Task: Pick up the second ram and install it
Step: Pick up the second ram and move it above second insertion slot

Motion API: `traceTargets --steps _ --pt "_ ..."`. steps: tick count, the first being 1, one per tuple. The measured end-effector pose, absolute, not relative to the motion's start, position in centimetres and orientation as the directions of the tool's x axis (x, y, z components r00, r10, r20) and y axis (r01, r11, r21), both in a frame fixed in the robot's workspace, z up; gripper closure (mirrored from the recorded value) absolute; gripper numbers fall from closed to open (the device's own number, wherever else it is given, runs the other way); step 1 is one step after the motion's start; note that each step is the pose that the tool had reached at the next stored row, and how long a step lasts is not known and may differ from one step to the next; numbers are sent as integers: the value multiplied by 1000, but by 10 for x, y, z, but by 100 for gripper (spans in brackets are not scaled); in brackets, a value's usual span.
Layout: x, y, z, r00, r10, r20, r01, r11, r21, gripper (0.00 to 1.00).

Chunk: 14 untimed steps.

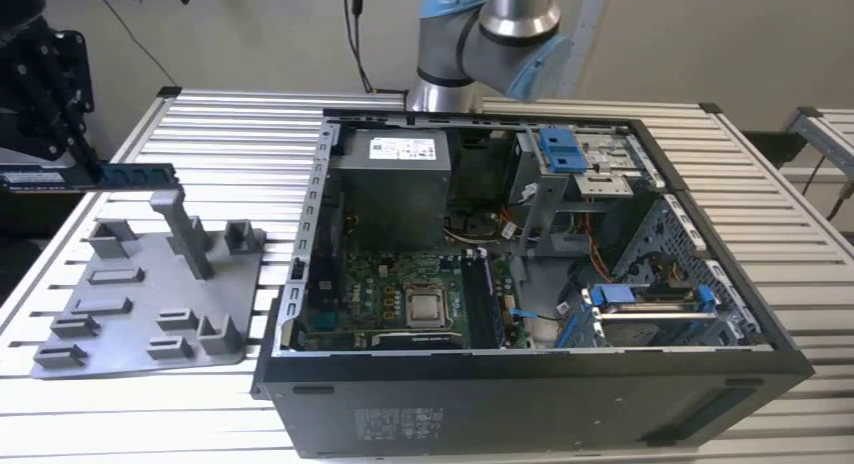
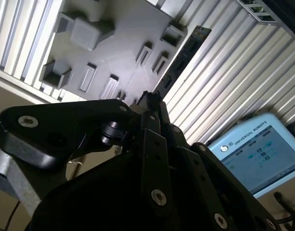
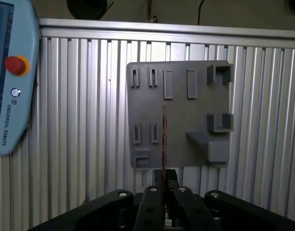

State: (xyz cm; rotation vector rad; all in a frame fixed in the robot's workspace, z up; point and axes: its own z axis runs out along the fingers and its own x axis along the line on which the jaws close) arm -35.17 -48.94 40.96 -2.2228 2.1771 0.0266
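Note:
My gripper [image 1: 64,164] hangs at the exterior view's far left, above the grey fixture plate [image 1: 127,304]. It is shut on the second ram [image 1: 136,172], a thin dark stick held level that juts out toward the exterior view's right. In the first wrist view the ram [image 3: 164,137] shows edge-on, running out from my gripper [image 3: 165,177] over the plate [image 3: 181,115]. The second wrist view has the ram [image 2: 183,55] as a dark stick reaching away from my gripper [image 2: 150,98] past the plate [image 2: 114,43].
An open computer case [image 1: 307,284] lies to the plate's right in the exterior view, with the motherboard [image 1: 387,294] and its memory slots [image 1: 478,294] inside. Blue drive clips [image 1: 561,149] sit at the far side. A teach pendant [image 3: 10,82] rests on the slatted table [image 3: 80,120].

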Motion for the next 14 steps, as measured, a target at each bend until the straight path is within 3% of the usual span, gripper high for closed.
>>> traceTargets --steps 14 --pt "-331 -489 410 21 -999 -33 -1000 -21 -9 86"
